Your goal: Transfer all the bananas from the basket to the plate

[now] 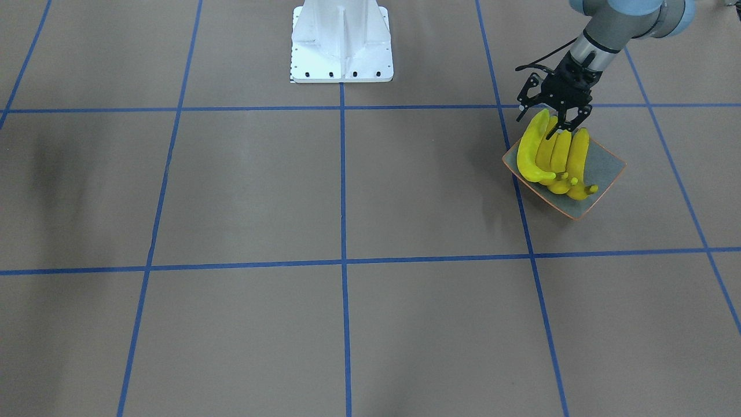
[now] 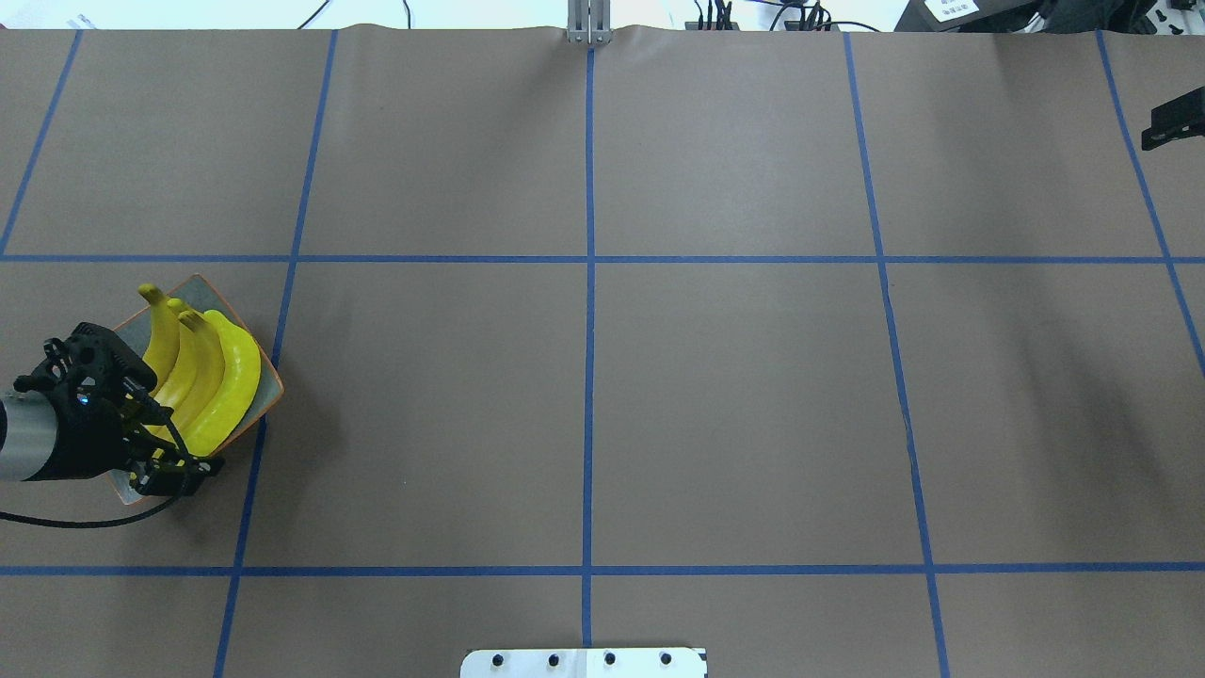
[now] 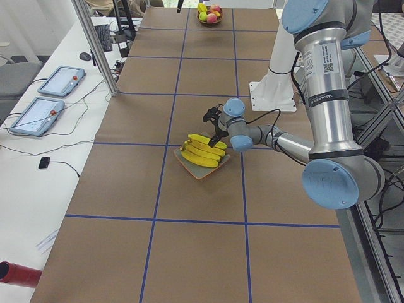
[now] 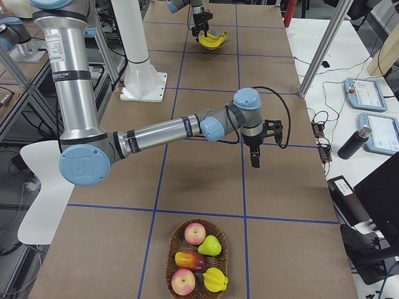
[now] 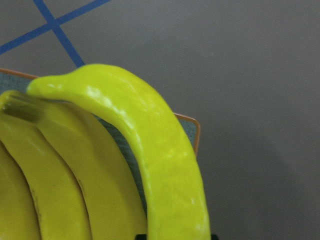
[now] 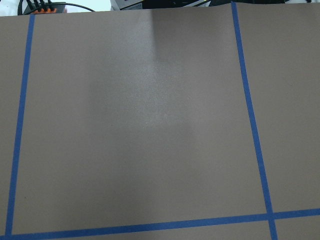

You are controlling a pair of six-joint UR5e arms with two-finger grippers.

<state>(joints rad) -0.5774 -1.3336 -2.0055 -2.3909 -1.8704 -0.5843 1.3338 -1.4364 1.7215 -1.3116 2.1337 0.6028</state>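
- Lying side by side, the four bananas (image 1: 558, 153) fill most of the plate (image 1: 605, 168), curved the same way with their stem ends pointing away from the robot.
- The plate sits flat on the brown table (image 2: 734, 405), far out on the robot's left, with one corner just beside a blue tape line (image 2: 273, 377).
- The outermost banana (image 1: 529, 147), the one nearest the table's middle, leans partly on its neighbour and reaches over the plate's rim.
- The left gripper (image 1: 547, 124) comes in low over the ends of the bananas nearest the robot. In the left wrist view its dark fingertips just show on both sides of the outermost banana, but it is open and not gripping it.
- The right gripper (image 4: 255, 159) hangs pointing down over bare table, well apart from the plate. Its fingers are wide apart.
- The wicker basket (image 4: 169, 271) stands at the table's far right end and holds two apples (image 4: 195, 233), a pear (image 4: 211, 246) and other fruit.
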